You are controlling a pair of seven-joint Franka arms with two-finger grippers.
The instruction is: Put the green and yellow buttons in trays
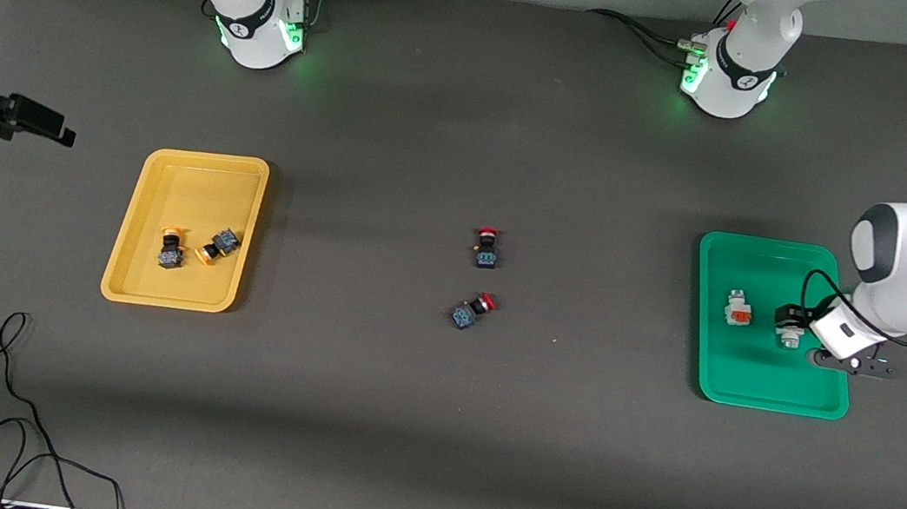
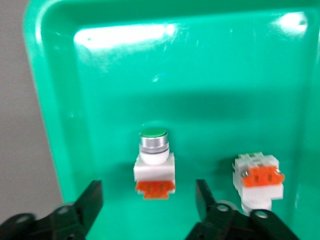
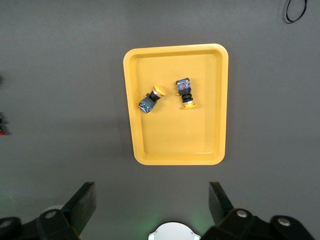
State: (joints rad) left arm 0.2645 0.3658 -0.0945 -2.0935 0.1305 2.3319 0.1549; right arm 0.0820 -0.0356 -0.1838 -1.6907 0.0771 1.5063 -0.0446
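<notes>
Green-capped buttons [image 2: 154, 162] both down in green tray [image 1: 738, 388] under spread left gripper [image 2: 145, 210], yellow pair [image 3: 167, 95] in yellow tray [image 3: 175, 157], right gripper [image 3: 150, 210] spread, waiting high over the table's right-arm end; next, lift clear.

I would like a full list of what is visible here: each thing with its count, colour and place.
yellow tray: one, toward the right arm's end.
yellow-capped buttons: two, black bodies, in the yellow tray.
green tray: one, toward the left arm's end.
white buttons: two, orange blocks, in the green tray.
red-capped buttons: two, mid-table.
black cable: one, nearest the front camera.
left gripper: over the green tray, jaws open.
right gripper: raised, waiting, jaws open.
</notes>
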